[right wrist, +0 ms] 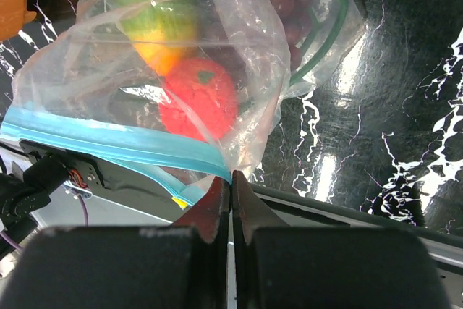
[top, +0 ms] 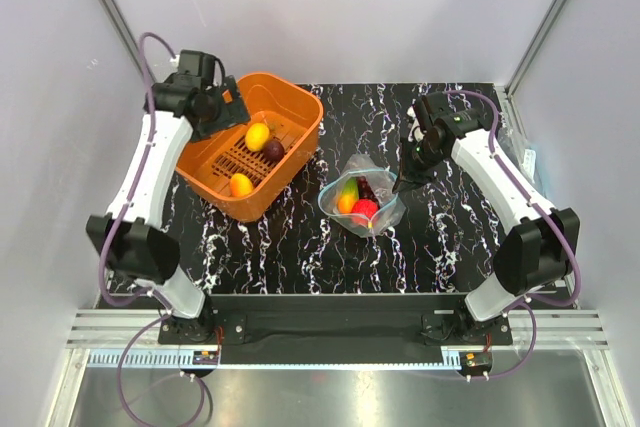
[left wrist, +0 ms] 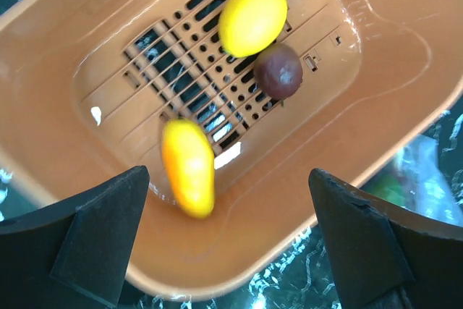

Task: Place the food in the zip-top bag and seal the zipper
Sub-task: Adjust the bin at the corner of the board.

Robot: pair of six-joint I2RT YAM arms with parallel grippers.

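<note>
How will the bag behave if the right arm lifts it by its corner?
Likely floppy: the zip-top bag is thin, crinkled film and should sag. The red apple and mango inside would probably slide toward the low end.

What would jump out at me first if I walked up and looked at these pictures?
The bright orange basket at the back left of the black marbled table, holding a yellow lemon, a dark purple fruit and an orange-yellow fruit, with the left gripper open over it. Next, the clear zip-top bag mid-table, a red apple showing through it, its teal zipper pinched at one corner by the right gripper.
</note>
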